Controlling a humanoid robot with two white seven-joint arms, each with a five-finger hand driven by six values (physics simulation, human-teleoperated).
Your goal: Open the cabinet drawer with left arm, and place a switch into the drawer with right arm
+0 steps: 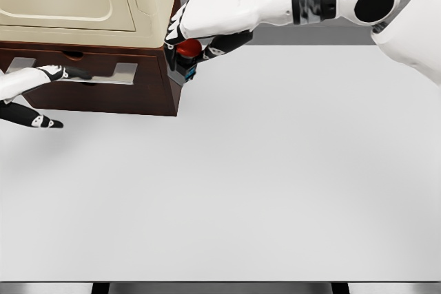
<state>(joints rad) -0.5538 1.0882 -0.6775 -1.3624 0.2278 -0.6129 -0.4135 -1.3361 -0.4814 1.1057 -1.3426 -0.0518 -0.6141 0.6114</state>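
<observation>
Switch carried to the cabinet

My right robot hand (196, 36) pinches the switch (187, 56) beside the drawer (103, 74); left robot hand (41, 94), fingers spread, seemingly on its handle. I'd lift clear over the drawer's edge before releasing.

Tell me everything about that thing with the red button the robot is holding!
The switch is a small grey box with a round red button on top and a bit of blue at its lower side. It looks like plastic. The right robot hand grips it from above, fingers curled around it, holding it up beside the right corner of the dark brown cabinet, above the white table.
</observation>
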